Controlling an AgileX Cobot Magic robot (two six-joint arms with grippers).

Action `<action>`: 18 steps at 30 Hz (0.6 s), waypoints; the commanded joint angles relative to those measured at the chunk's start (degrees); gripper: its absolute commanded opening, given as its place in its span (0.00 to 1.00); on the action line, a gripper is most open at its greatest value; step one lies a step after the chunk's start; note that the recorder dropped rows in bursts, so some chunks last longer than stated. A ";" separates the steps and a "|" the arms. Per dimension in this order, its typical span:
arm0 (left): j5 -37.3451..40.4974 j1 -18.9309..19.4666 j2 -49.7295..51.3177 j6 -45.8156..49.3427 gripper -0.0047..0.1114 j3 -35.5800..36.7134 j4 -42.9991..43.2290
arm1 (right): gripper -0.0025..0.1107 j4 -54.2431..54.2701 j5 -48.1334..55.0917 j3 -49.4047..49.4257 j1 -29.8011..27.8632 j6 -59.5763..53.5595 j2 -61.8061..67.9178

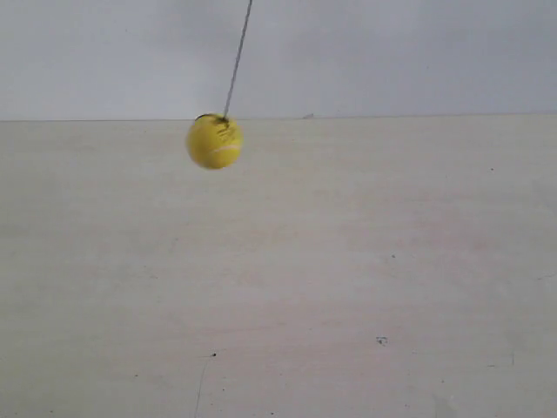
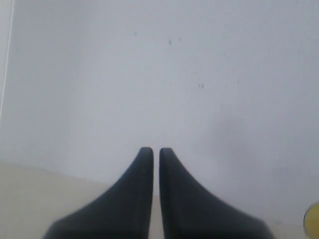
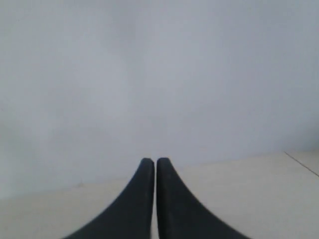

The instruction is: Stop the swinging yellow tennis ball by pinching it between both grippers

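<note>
Yellow tennis ball (image 1: 214, 141) midair over pale table (image 1: 348, 279)

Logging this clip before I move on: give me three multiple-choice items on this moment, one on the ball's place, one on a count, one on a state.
1. Where is the ball in the exterior view?
A. hanging on its string, off the table
B. lying on the table
C. between two end effectors
2. How many arms show there?
A. two
B. one
C. none
3. How do the right end effector's jaws stand?
A. wide apart
B. nearly together, empty
C. clamped on the ball
Answers: 1A, the string runs up from it; 2C, only ball, string and table show; 3B, only a thin gap shows.
</note>
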 commanded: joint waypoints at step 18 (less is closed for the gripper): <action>-52.42 -0.33 64.97 -36.59 0.08 -23.46 64.31 | 0.02 -12.54 -38.30 -8.27 -0.07 -4.60 57.34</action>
